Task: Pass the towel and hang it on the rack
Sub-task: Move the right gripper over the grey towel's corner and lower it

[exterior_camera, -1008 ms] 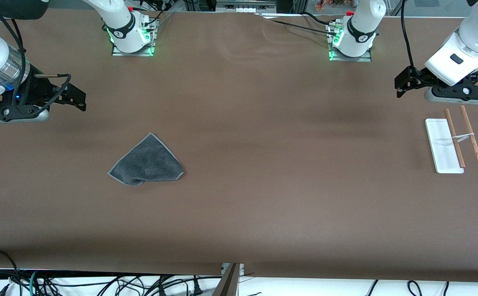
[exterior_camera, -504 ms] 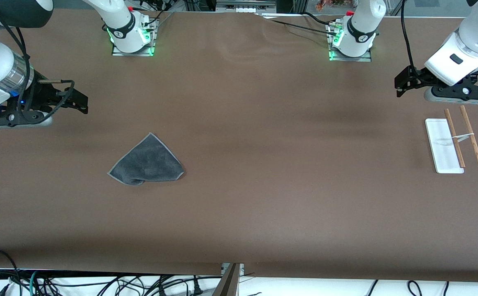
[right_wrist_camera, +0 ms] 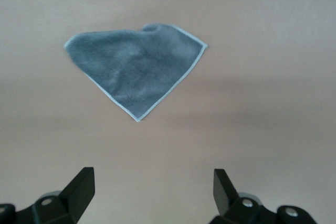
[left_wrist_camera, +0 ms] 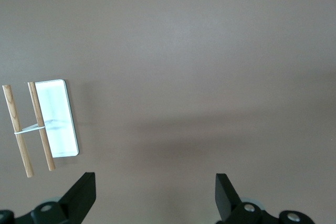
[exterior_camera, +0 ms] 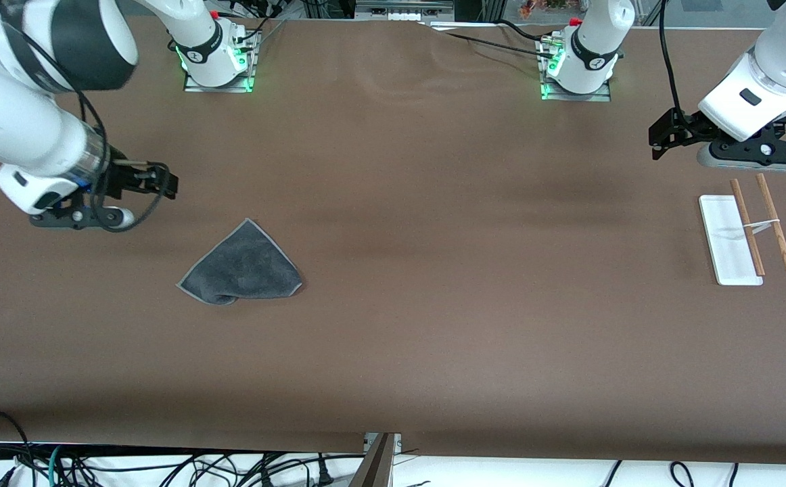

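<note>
The towel (exterior_camera: 241, 266) is a dark grey cloth with a lighter edge. It lies crumpled in a triangle on the brown table, toward the right arm's end, and also shows in the right wrist view (right_wrist_camera: 136, 66). My right gripper (exterior_camera: 166, 182) is open and empty over bare table, a short way from the towel toward the right arm's end. The rack (exterior_camera: 729, 240) has a white base and two wooden rods (exterior_camera: 775, 223) and stands at the left arm's end. It also shows in the left wrist view (left_wrist_camera: 55, 116). My left gripper (exterior_camera: 660, 138) is open and empty over bare table close to the rack.
The brown table cover (exterior_camera: 433, 304) spans the whole view. The two arm bases (exterior_camera: 217, 64) (exterior_camera: 575, 67) with green lights stand at the table's edge farthest from the front camera. Cables hang below the near edge (exterior_camera: 163, 467).
My right gripper has moved down and slightly toward the towel. The left arm, the towel and the rack have not moved.
</note>
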